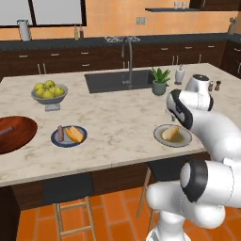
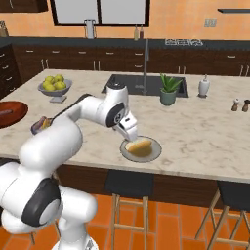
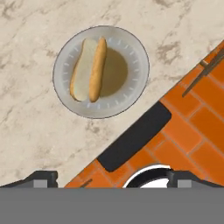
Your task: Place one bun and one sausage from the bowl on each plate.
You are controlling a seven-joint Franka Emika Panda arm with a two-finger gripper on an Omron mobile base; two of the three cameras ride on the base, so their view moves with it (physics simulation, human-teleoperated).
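The greyish-olive plate lies near the counter's front edge with one split bun on it, pale inside with a golden crust. My gripper hovers open above it, nothing between its fingers. From the right base view the gripper hangs just over the left side of this plate and its bun. The dark blue-grey plate carries a sausage and a bun. At the far left, the brown wooden bowl holds a sausage.
A grey footed bowl of apples stands behind the blue plate. The sink, a potted plant, a soap dispenser and two shakers sit farther back. Dark stool seats stand below the counter's edge.
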